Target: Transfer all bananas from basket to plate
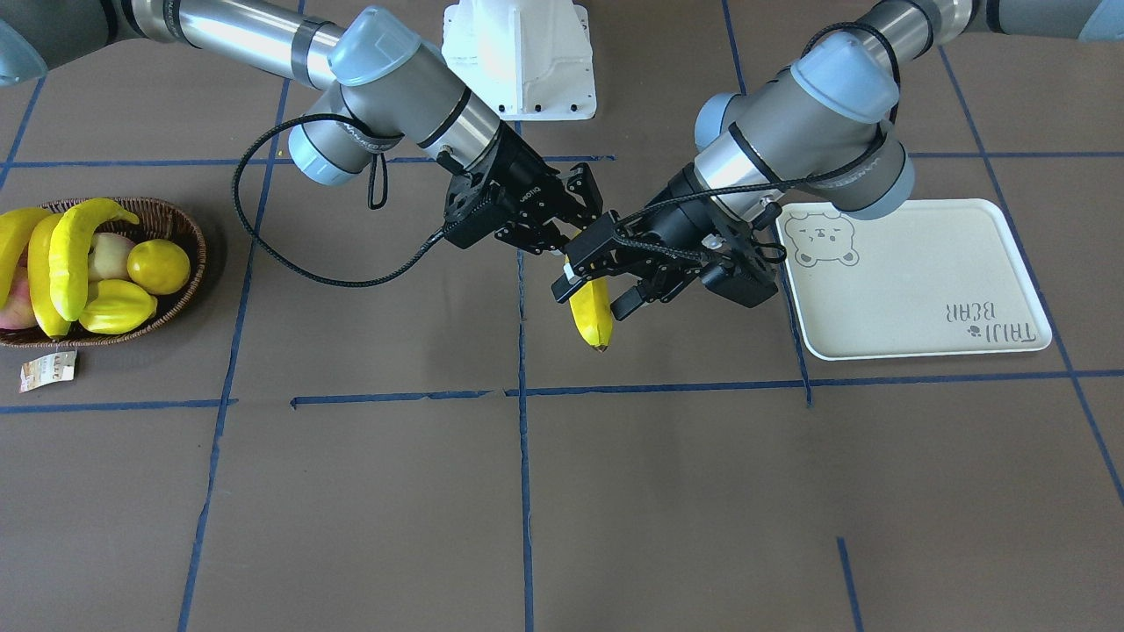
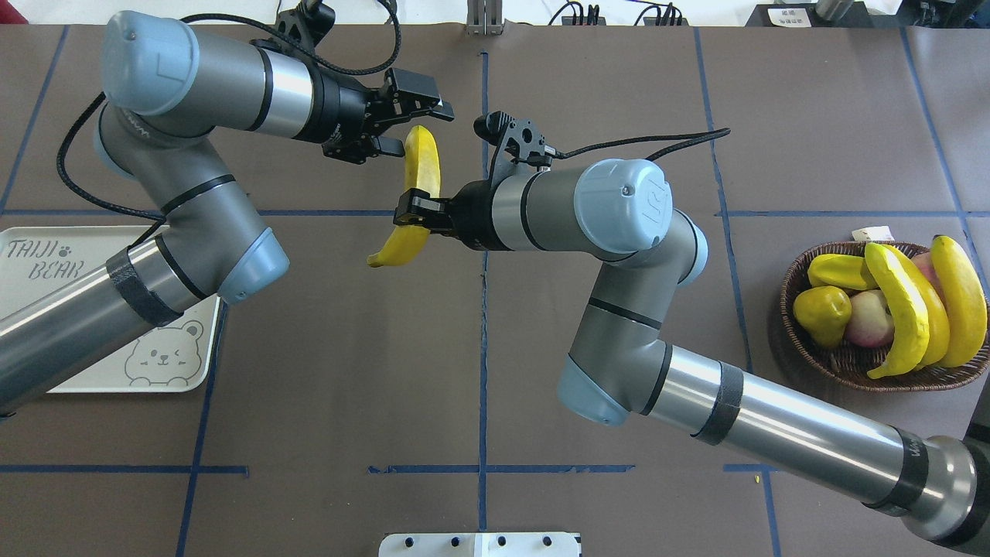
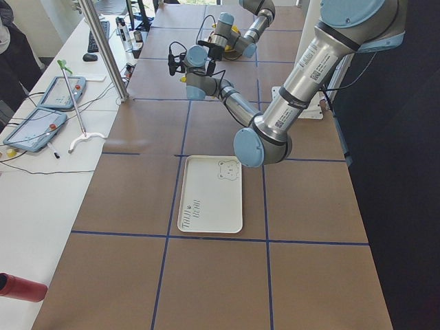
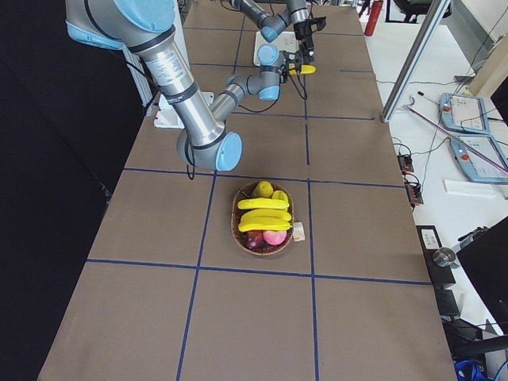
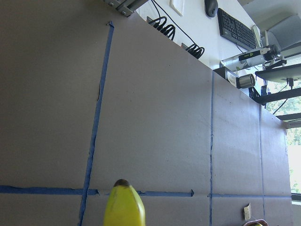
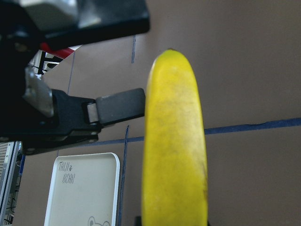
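One banana (image 2: 418,186) hangs in the air over the middle of the table. My right gripper (image 2: 414,216) is shut on its middle. My left gripper (image 2: 418,131) stands open around the banana's far end, and in the right wrist view one finger pad (image 6: 117,106) lies against the banana (image 6: 174,150). Three more bananas (image 2: 901,309) lie across the wicker basket (image 2: 851,363) at the right. The white bear plate (image 2: 31,309) lies at the left, partly under my left arm, with nothing on it (image 1: 922,281).
The basket (image 1: 180,224) also holds a round yellow fruit (image 1: 158,266), a ribbed yellow fruit (image 1: 118,305) and a pinkish fruit (image 1: 110,254). A paper tag (image 1: 48,369) lies beside it. The white robot base (image 1: 518,53) stands between the arms.
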You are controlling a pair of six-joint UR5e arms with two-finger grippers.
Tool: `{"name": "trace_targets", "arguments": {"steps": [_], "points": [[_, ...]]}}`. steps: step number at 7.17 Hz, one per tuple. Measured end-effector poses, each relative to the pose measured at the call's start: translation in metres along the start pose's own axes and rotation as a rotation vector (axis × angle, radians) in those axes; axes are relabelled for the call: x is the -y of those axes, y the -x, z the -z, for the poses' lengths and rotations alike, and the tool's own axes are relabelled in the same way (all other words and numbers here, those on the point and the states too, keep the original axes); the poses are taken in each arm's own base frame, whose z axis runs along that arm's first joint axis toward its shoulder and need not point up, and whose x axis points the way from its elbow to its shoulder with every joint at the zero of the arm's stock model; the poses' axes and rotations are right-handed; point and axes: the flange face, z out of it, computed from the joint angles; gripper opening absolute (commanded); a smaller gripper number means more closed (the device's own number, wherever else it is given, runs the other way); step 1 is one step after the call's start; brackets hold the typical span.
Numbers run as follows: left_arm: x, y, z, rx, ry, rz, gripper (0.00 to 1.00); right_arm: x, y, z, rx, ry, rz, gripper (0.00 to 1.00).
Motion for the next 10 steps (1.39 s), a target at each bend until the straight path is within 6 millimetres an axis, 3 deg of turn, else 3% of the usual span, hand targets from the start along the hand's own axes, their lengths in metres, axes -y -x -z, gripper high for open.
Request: {"name": "trace_targets", "arguments": {"steps": [4,8,10], "points": [[-0.001,0.01,-0.002,0.015,0.004,0.006,0.98,-0.002,-0.001,0.002,0.003,-0.001,0.001,0.05],[-0.015,0.015,-0.014,0.025,0.03,0.008,0.79,-0.001,0.004,0.003,0.011,-0.003,0.004,0.07],[-0.017,0.018,-0.015,0.03,0.033,0.009,0.75,-0.001,0.004,0.003,0.012,-0.004,0.005,0.07]]}}
